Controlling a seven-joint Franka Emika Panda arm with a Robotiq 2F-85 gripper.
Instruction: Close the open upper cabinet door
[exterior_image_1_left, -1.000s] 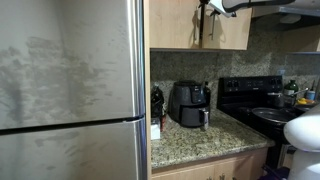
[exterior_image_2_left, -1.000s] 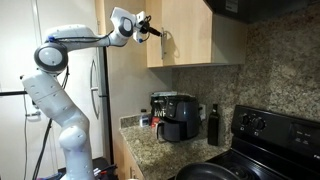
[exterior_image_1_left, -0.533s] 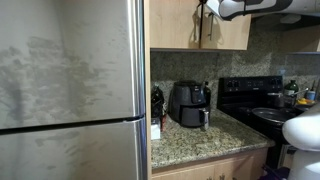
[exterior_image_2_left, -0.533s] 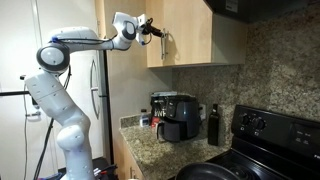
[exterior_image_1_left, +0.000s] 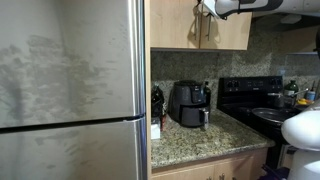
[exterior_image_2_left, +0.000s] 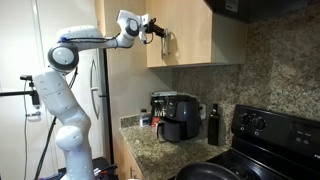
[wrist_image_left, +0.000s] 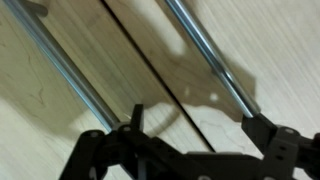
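The upper cabinet door (exterior_image_1_left: 232, 28) is light-tan wood with a slim silver bar handle (exterior_image_1_left: 212, 30) along its left edge. It looks about flush with its twin (exterior_image_1_left: 172, 24). It also shows in an exterior view (exterior_image_2_left: 200, 35). My gripper (exterior_image_1_left: 205, 8) is at the top of the doors, right by the handles, as an exterior view (exterior_image_2_left: 157, 30) also shows. In the wrist view my gripper (wrist_image_left: 197, 125) is open and holds nothing. Its fingers sit close over the thin dark seam (wrist_image_left: 150, 70) between the two doors, with one silver handle on each side.
A large brushed-steel fridge (exterior_image_1_left: 70, 90) stands beside the cabinet. On the granite counter (exterior_image_1_left: 195, 140) below stands a black air fryer (exterior_image_1_left: 188, 103), and a black stove (exterior_image_1_left: 262, 105) is beside it. A dark bottle (exterior_image_2_left: 212, 125) stands near the stove.
The arm has shifted slightly towards the cabinet front. The gripper has stayed by the handles and the open door has swung shut.
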